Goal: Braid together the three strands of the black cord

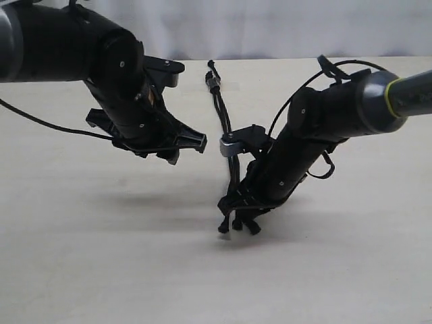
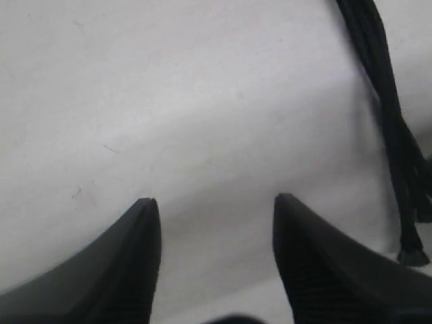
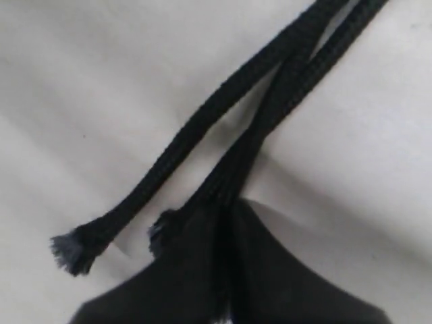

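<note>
The black cord (image 1: 221, 108) lies on the pale counter (image 1: 94, 270) near the middle. Its bound end (image 1: 212, 84) is at the far side, and the 3 strands (image 1: 233, 174) run toward the near side. The right gripper (image 1: 237, 217) is down at the near tips with its jaws closed tight on the cord. I cannot tell how many strands it pinches. 1 strand (image 3: 196, 128) lies loose beside it, ending in a frayed tip (image 3: 71, 251). The left gripper (image 2: 214, 200) hovers just left of the cord, jaws about half open, holding nothing.
</note>
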Action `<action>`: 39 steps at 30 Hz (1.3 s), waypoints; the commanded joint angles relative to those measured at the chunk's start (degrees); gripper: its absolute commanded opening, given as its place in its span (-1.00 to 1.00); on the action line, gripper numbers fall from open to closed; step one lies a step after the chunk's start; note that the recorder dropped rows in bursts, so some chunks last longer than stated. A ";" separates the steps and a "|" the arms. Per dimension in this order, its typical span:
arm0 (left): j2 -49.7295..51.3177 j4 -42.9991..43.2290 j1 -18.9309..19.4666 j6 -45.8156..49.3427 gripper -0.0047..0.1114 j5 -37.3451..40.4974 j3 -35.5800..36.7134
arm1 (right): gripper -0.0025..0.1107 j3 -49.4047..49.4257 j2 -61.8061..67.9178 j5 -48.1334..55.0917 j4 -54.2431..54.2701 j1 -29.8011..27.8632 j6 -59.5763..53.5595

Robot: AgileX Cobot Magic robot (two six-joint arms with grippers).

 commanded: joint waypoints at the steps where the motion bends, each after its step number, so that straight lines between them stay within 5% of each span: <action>1: -2.32 1.66 -0.28 -0.53 -0.27 -0.87 0.08 | -0.46 1.59 -2.14 3.17 -0.16 -1.61 0.92; 4: -5.43 2.92 0.33 0.12 -0.60 1.54 0.08 | -0.09 1.72 -6.23 6.47 -0.16 -4.80 1.35; 9: -12.25 2.81 5.00 2.07 -0.92 2.57 0.08 | -0.19 5.21 -13.50 7.38 -0.16 -10.66 3.47; 15: -21.10 2.59 14.18 3.65 -0.92 13.67 0.75 | -0.88 14.28 -27.61 7.14 -2.33 -15.22 5.69; 22: -47.36 -11.59 15.43 15.24 -0.92 5.19 17.19 | -0.88 28.56 -49.38 1.64 -7.21 -15.91 15.52; 30: -81.34 -14.38 15.43 16.17 -0.92 0.23 38.74 | -0.88 40.49 -77.88 -10.16 -12.54 -15.81 15.52; 34: -95.46 -5.40 15.43 15.80 -0.92 -2.03 45.81 | -0.88 47.35 -89.86 -17.90 -12.51 -15.81 15.52; 39: -102.59 3.09 15.43 16.08 -0.92 -1.57 45.98 | -0.88 48.38 -98.37 -16.20 -12.51 -15.81 15.52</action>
